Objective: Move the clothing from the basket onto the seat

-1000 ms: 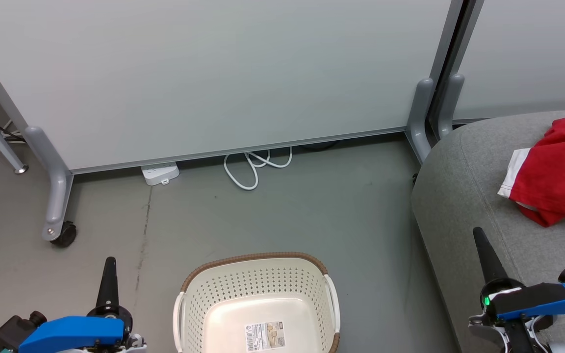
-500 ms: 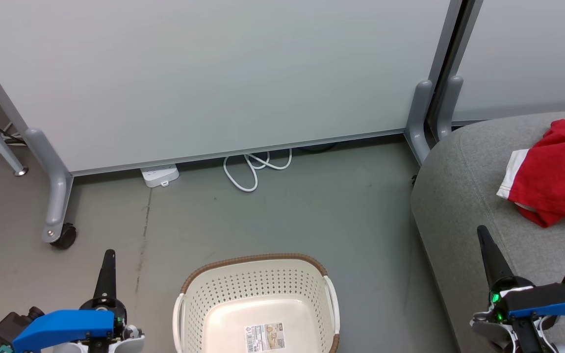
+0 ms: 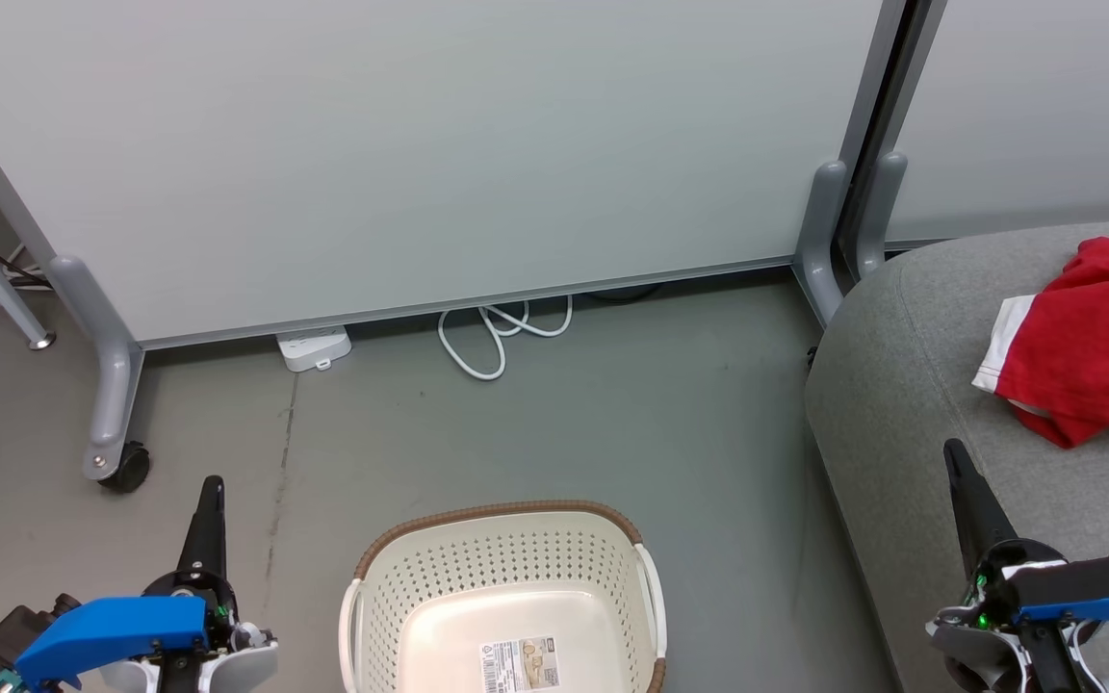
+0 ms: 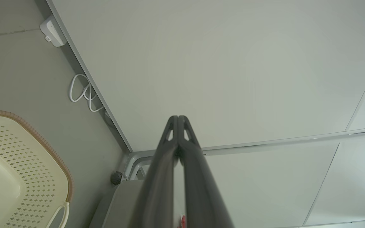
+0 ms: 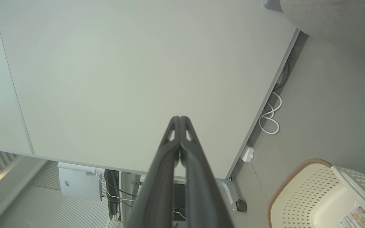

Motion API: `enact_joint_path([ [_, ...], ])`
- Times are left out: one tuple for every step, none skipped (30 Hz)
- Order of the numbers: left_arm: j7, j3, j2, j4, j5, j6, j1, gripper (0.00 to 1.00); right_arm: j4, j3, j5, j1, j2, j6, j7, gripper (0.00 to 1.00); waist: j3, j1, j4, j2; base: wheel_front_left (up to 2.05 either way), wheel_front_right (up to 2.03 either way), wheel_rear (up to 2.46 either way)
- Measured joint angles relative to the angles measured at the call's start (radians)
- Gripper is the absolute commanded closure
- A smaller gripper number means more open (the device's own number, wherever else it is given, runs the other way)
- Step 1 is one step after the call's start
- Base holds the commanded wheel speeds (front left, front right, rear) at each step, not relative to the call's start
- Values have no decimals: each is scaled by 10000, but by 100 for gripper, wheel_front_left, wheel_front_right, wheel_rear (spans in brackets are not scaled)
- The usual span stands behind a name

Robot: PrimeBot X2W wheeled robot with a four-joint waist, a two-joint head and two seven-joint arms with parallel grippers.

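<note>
basket (image 3: 497,506) found empty | clothing (image 3: 1084,346) laid on seat (image 3: 901,385), far-right of right tool (image 3: 951,454) | left tool (image 3: 214,484) and right tool closed, nothing held

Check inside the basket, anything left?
The basket holds a printed label on its bare cream floor, nothing else visible. Its near end runs past the picture's edge, so that part is unseen.

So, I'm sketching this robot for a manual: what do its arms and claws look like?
The left claw and right claw each have two long, dark, tapering fingers with small triangular cut-outs near the tips. Behind each sits a blue cover over white housing; a green light glows by the right one.
</note>
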Motion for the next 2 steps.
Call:
enact_joint_path([
  [35, 6, 0, 0, -69, 0, -10, 100, -6, -8, 73, 0, 0, 0, 27, 100, -4, 0, -1, 0, 0, 0, 0],
  [44, 12, 0, 0, -127, -2, -27, 100, -10, -12, 148, 0, 0, 0, 35, 100, -7, 0, -2, 0, 0, 0, 0],
])
